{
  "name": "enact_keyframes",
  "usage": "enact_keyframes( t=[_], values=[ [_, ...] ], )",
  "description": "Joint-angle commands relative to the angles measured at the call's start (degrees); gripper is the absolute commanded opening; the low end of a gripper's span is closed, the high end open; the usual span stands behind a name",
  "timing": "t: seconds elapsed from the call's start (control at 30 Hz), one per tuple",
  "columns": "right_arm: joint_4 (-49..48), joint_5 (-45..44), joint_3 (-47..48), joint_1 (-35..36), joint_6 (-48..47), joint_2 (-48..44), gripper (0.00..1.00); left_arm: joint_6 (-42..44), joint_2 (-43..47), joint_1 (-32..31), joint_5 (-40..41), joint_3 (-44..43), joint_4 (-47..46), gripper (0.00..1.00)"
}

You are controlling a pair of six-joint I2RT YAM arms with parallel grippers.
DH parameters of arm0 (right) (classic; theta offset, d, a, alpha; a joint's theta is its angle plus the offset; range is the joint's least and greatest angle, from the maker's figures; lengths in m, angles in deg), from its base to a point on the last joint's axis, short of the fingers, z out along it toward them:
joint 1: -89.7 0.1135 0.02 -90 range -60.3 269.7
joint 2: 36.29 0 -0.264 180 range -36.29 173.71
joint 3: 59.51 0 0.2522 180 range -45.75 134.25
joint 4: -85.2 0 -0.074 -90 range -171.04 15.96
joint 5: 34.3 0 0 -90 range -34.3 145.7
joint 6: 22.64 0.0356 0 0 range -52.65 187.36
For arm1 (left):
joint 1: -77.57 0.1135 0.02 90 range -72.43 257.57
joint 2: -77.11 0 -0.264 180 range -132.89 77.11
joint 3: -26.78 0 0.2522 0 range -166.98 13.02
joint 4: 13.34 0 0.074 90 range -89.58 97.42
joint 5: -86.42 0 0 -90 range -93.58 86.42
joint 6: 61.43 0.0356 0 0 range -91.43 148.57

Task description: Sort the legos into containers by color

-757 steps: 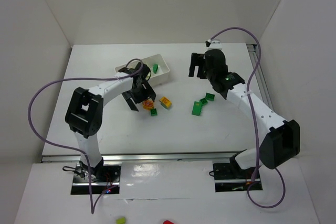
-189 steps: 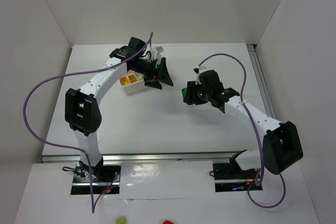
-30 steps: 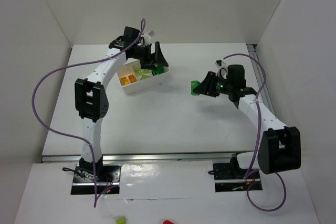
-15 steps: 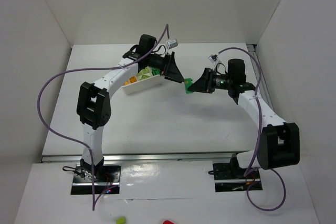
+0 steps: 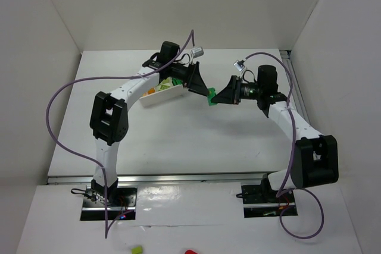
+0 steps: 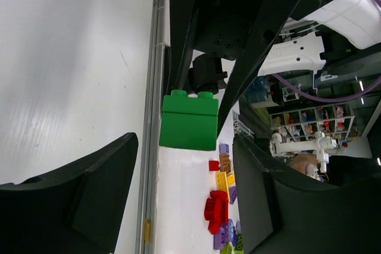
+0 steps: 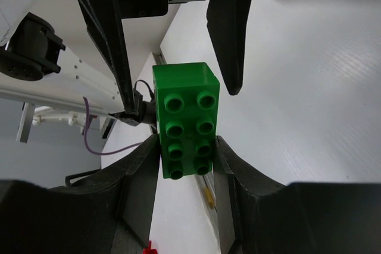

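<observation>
Where the two arms meet in the air over the far half of the tabletop (image 5: pixel 178 141), about midway between its left and right edges, a green brick (image 5: pixel 210 96) hangs clear of the surface. The right gripper (image 5: pixel 215 97) has its jaws clamped on the brick's two long sides, and the right wrist view shows its eight studs facing that camera. The left gripper (image 5: pixel 205 91) reaches in from the opposite side with its jaws apart, one on each side of the brick; the left wrist view shows a gap between each of them and the brick. Nearer the far left corner sits the white tray (image 5: pixel 162 97), partly covered by the left arm, with orange pieces (image 5: pixel 149 92) and pale green pieces (image 5: pixel 165 84) showing inside.
</observation>
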Motion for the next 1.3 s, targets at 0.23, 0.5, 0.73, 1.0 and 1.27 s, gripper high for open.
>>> enact_keyframes(
  t=[0.23,0.5,0.73,1.0,1.27],
  values=[
    [-2.74,0.84,2.25,1.08,-0.17,0.23,0.05,-0.6,-0.91,-2.04,-3.57,-1.97,-3.89,0.03],
    [-10.36,1.97,1.03,-0.05,5.8,0.76,0.58,-0.08,-0.38,-2.04,-3.65,0.4,-3.89,0.0],
    [-19.08,4.44,-0.74,-1.29,12.05,1.46,0.5,0.45,0.15,-1.51,-4.8,-0.21,-4.42,0.0],
    [-20.67,6.28,-2.49,-1.29,13.11,2.52,0.38,-2.61,0.15,0.15,-5.33,1.01,-8.36,0.0],
    [-19.18,1.19,-4.87,-1.29,10.56,5.67,0.24,-1.39,-2.48,1.74,-4.01,2.86,-7.68,0.0]
  ],
)
